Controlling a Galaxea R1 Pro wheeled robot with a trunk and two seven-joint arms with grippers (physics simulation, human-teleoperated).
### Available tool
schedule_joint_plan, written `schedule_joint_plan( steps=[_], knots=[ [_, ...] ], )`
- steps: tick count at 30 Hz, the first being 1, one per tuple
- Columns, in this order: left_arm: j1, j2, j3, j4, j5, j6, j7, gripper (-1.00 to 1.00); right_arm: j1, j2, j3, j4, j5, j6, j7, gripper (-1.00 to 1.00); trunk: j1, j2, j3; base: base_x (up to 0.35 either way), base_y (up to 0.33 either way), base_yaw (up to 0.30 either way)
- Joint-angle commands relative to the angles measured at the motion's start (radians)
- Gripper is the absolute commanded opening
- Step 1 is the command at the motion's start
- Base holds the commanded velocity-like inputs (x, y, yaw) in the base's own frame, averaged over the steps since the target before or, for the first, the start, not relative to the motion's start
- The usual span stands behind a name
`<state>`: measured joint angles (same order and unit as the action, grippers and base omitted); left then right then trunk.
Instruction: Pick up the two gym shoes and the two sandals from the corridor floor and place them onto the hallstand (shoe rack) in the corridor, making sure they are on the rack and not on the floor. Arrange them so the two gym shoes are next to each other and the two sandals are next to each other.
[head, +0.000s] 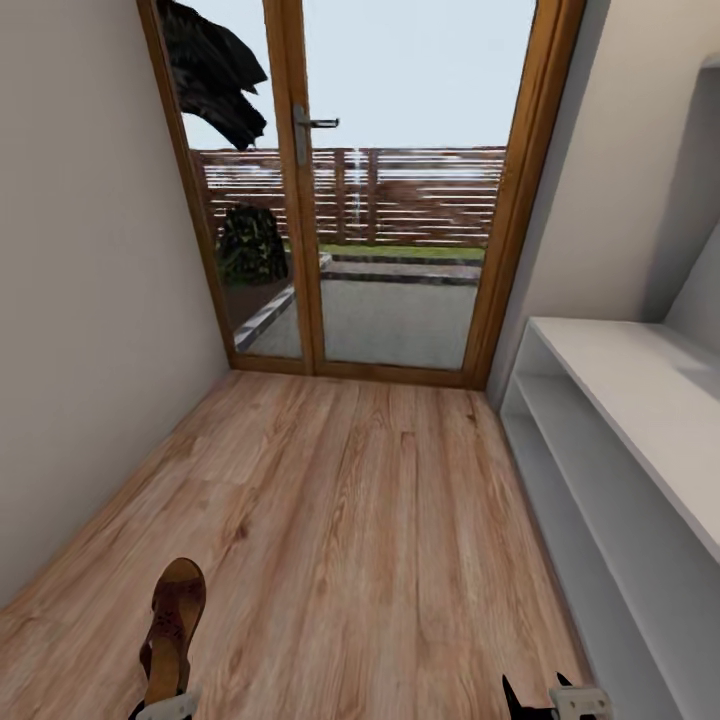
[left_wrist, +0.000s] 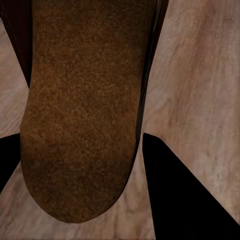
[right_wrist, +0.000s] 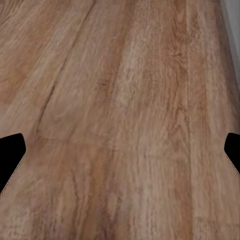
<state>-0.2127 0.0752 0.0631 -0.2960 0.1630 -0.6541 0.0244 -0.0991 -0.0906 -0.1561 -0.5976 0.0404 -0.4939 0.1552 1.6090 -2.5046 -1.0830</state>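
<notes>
1. The corridor floor is light wood planks; the pale hallstand stands on the right.
2. The left claw grips a flat brown sandal above the floor.
3. The right claw is spread wide and empty.

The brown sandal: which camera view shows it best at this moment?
The head view shows the sandal best: its whole outline appears, held at the left gripper above the corridor floor. The left wrist view gives only a close brown surface of it between the dark jaws. The right wrist view shows floor planks.
</notes>
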Motion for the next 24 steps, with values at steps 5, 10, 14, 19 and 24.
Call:
schedule_joint_plan(
  steps=[5, 10, 14, 19, 24],
  knots=[
    [0.000, 0.000, 0.000, 0.001, -0.002, -0.002, 0.003, -1.00, -0.001, 0.000, -0.006, 0.001, 0.004, -0.003, 0.007, 1.00, 0.000, 0.000, -0.001, 0.340, 0.000, 0.000],
    [0.000, 0.000, 0.000, 0.001, -0.002, -0.002, 0.003, -1.00, -0.001, 0.000, -0.006, 0.001, 0.004, -0.003, 0.007, 1.00, 0.000, 0.000, -0.001, 0.340, 0.000, 0.000],
    [0.000, 0.000, 0.000, 0.001, -0.002, -0.002, 0.003, -1.00, -0.001, 0.000, -0.006, 0.002, 0.004, -0.003, 0.007, 1.00, 0.000, 0.000, -0.001, 0.340, 0.000, 0.000],
    [0.000, 0.000, 0.000, 0.001, -0.002, -0.002, 0.003, -1.00, -0.001, 0.000, -0.006, 0.003, 0.004, -0.003, 0.007, 1.00, 0.000, 0.000, -0.001, 0.340, 0.000, 0.000],
    [0.000, 0.000, 0.000, 0.001, -0.002, -0.002, 0.003, -1.00, -0.001, 0.000, -0.006, 0.004, 0.004, -0.003, 0.007, 1.00, 0.000, 0.000, -0.001, 0.340, 0.022, 0.000]
  ],
)
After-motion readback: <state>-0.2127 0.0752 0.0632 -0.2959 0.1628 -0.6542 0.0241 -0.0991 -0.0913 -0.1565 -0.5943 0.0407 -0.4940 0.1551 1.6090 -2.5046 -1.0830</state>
